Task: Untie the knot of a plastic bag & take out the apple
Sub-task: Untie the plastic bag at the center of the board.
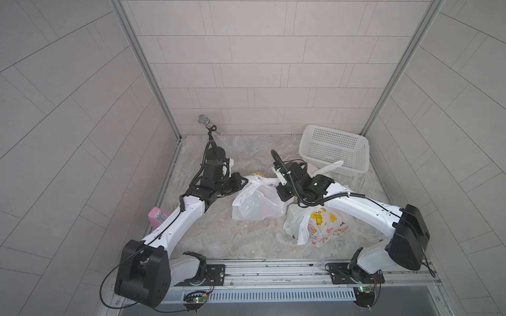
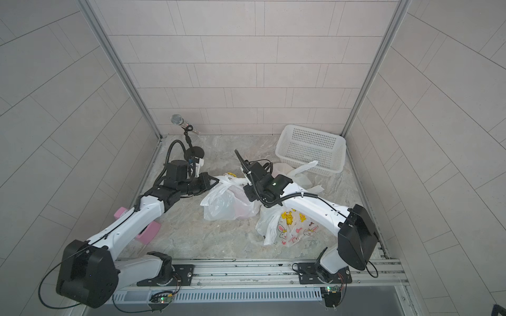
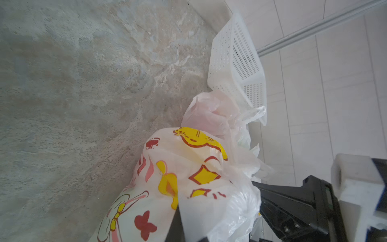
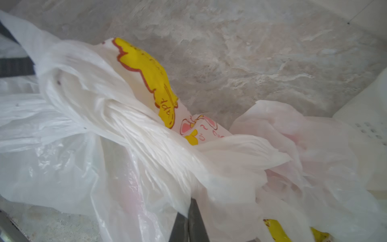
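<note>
Right wrist view shows the right fingers (image 4: 196,222) pressed together, pinching one white plastic bag (image 4: 129,134) lying mid-tabletop (image 1: 232,240); the left fingers (image 1: 242,181) cannot be judged. At least two more bags (image 1: 319,227) and one basket (image 1: 334,147) sit nearby.

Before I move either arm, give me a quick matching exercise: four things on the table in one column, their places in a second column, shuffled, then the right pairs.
Things
1. white basket
2. microphone
3. pink box
4. cartoon-print bag

Places
A. near side, partly under the right arm
B. far left corner
C. far right corner
D. left edge, partly hidden by the left arm

Pairs: 1-C, 2-B, 3-D, 4-A
</note>
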